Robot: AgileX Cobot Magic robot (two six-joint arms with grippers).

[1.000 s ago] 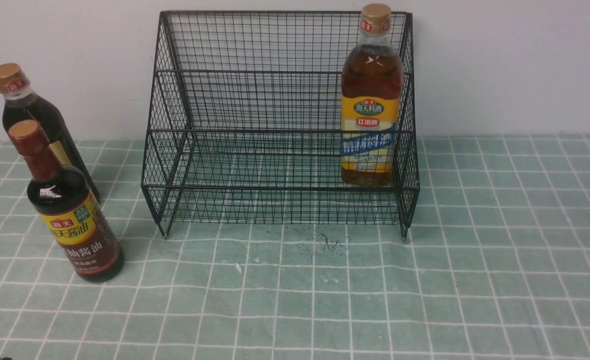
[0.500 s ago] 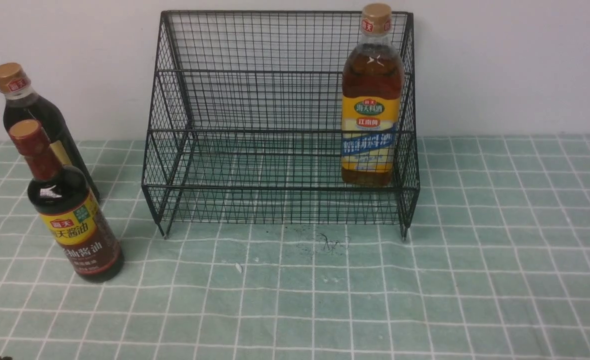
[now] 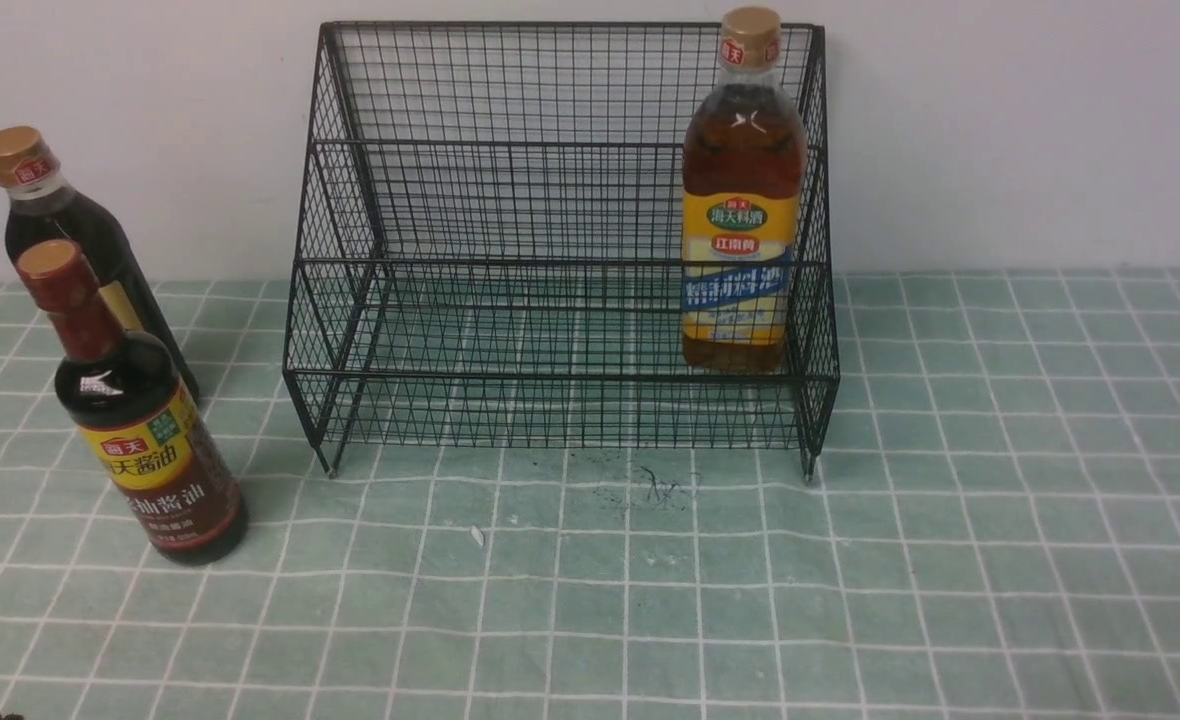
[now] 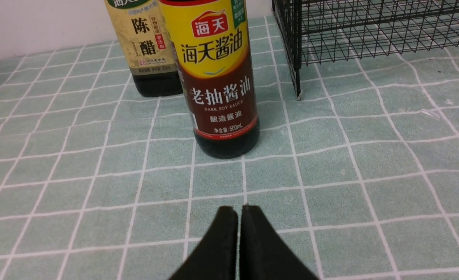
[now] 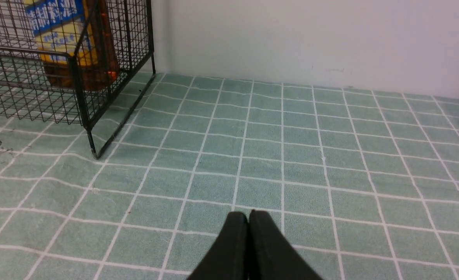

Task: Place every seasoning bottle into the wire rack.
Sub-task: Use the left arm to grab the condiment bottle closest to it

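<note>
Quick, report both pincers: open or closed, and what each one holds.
Left pincer: closed, holding nothing.
Right pincer: closed, holding nothing.

Bright, even, diffuse throughout. Small white glare on shoulders of amber bottle [image 3: 745, 230] and soy sauce bottle [image 3: 150, 460]. Latter, at 9 o'clock in front view, leaning outward: edge distortion. Faint soft shadow beside base in left wrist view.
</note>
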